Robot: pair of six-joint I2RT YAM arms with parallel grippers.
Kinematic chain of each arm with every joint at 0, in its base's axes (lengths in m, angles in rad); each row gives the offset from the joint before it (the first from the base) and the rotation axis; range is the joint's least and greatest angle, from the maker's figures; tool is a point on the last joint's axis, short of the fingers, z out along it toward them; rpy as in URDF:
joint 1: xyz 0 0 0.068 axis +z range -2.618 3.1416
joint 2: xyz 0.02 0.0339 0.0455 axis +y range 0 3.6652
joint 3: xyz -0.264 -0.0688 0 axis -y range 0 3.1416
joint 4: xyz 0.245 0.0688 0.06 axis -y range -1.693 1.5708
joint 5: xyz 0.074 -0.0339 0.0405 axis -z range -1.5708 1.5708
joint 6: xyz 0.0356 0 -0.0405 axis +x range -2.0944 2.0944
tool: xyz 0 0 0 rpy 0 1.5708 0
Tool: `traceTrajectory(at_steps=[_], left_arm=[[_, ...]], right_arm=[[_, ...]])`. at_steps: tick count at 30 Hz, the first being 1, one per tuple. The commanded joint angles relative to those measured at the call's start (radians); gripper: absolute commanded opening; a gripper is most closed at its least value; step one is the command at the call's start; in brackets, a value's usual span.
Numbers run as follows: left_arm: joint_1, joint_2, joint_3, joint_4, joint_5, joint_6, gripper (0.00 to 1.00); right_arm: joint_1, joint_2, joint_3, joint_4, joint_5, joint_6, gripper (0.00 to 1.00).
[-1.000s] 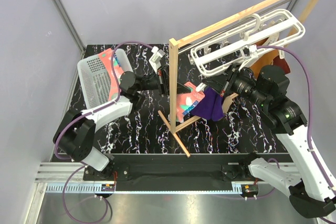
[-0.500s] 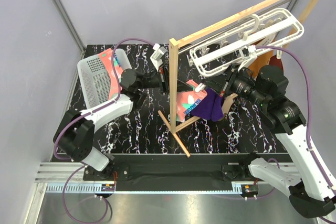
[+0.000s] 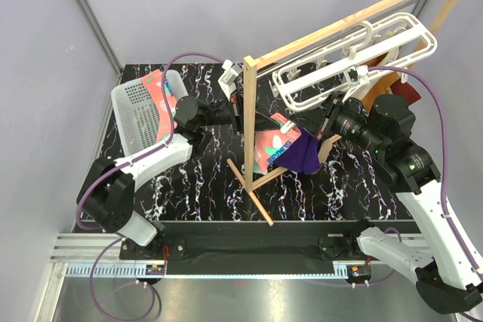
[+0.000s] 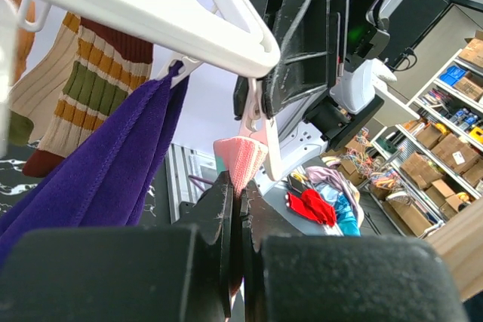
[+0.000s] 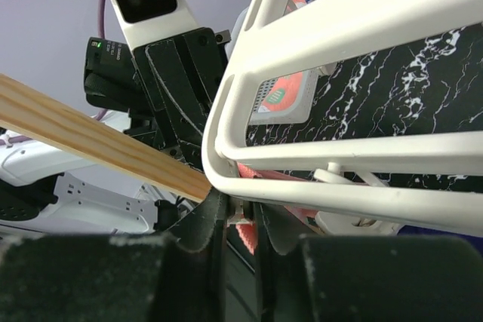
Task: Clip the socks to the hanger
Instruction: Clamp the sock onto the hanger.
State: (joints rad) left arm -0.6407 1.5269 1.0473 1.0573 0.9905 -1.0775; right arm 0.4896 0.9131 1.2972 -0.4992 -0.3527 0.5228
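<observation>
My left gripper [image 4: 240,190] is shut on the cuff of a pink sock [image 4: 240,157] and holds it up just under a white clip [image 4: 256,115] of the white hanger [image 4: 151,5]. In the top view this sock [image 3: 272,147] hangs between both grippers. My right gripper [image 5: 240,216] is shut on that clip [image 5: 241,210], with the pink cuff [image 5: 246,237] right below. The hanger [image 3: 355,54] hangs from the wooden rail. A tan striped sock [image 4: 83,73] hangs clipped behind. Another pink sock [image 3: 155,84] lies in the basket.
A purple cloth [image 3: 306,152] hangs from the hanger beside the pink sock. The wooden rail stand [image 3: 248,118] stands between the arms, its foot [image 3: 253,194] on the black marbled table [image 3: 196,179]. A white basket [image 3: 139,115] sits at the left.
My left gripper has moved up a little, carrying the pink sock's cuff closer to the clip. The right arm has barely moved.
</observation>
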Motion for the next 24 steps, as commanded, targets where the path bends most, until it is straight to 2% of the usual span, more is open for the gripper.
traceTrajectory(at_steps=[1, 2, 4, 12, 22, 24], left_arm=[[-0.013, -0.05, 0.039, 0.026, -0.009, 0.019, 0.0], [-0.014, -0.051, 0.037, 0.021, -0.012, 0.021, 0.04], [-0.014, -0.057, 0.034, 0.015, -0.015, 0.025, 0.06], [-0.016, -0.074, 0.037, -0.026, -0.03, 0.047, 0.15], [-0.025, -0.091, 0.046, -0.069, -0.042, 0.07, 0.34], [-0.027, -0.102, 0.043, -0.12, -0.053, 0.091, 0.36]], right_arm=[[0.003, -0.01, -0.004, -0.025, -0.026, 0.006, 0.2], [0.004, -0.01, -0.001, -0.025, -0.026, 0.006, 0.24], [0.003, -0.011, -0.001, -0.027, -0.025, 0.006, 0.31], [0.004, -0.016, 0.002, -0.029, -0.02, 0.008, 0.46], [0.003, -0.014, 0.002, -0.021, -0.035, 0.016, 0.57], [0.004, -0.016, 0.002, -0.022, -0.035, 0.016, 0.58]])
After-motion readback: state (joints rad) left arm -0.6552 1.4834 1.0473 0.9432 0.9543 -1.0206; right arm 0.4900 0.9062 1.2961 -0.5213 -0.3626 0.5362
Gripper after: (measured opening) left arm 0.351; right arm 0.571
